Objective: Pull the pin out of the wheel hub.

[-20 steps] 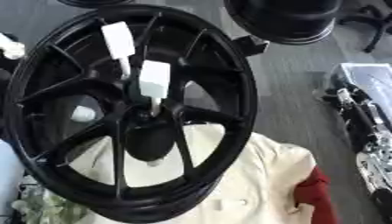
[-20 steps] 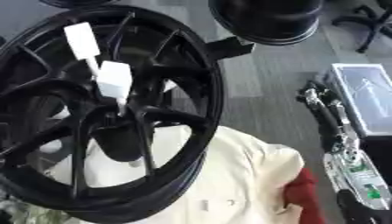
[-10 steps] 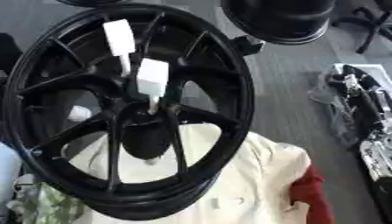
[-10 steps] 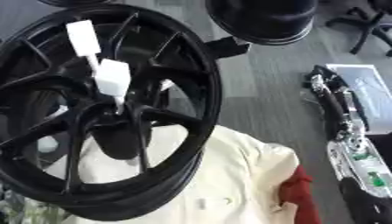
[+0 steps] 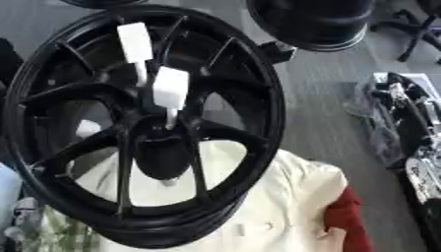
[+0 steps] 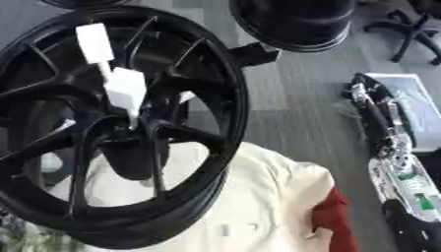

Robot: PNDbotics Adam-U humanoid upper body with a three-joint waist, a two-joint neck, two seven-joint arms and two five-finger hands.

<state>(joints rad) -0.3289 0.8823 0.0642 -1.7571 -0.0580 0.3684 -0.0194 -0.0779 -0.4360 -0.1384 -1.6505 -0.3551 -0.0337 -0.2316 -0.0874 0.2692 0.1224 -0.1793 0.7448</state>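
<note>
A large black spoked wheel hub (image 5: 103, 74) stands tilted on its rim and fills the left of both views. Two white block-headed pins stick out of it: one (image 5: 170, 91) near the hub centre, the other (image 5: 135, 43) higher up between the spokes. A smaller white piece (image 5: 86, 129) shows through the spokes at the left. Along the right edge lies a black and silver arm, and what looks like my right hand (image 6: 365, 96) is at its far end, well apart from the wheel. My left hand shows in no view.
A cream cloth (image 5: 284, 197) and a red cloth (image 5: 349, 221) lie under and beside the wheel. A second black wheel (image 6: 297, 22) stands at the back. A pale box (image 6: 420, 106) sits at the right edge, with grey floor (image 5: 314, 113) between wheel and arm.
The arm at the right edge has barely moved. The wheel and its pins stand as before.
</note>
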